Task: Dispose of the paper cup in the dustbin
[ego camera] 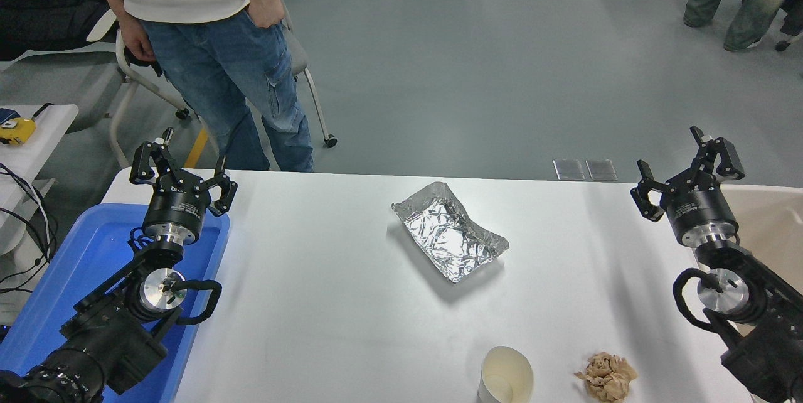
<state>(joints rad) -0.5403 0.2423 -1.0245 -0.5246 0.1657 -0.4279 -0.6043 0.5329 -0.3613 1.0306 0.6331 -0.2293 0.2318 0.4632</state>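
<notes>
The white paper cup (505,376) stands upright on the white table (326,302) at the near edge, right of centre, its cream inside showing. The beige dustbin (768,227) stands off the table's right edge, partly hidden behind my right arm. My right gripper (687,167) is open and empty, held above the table's far right corner, far from the cup. My left gripper (182,171) is open and empty, parked at the far left over the blue tub.
A crumpled silver foil tray (450,231) lies mid-table. A crumpled brown paper wad (607,376) lies right of the cup. A blue plastic tub (75,277) sits at the table's left. A person (207,45) in jeans stands at the far left side.
</notes>
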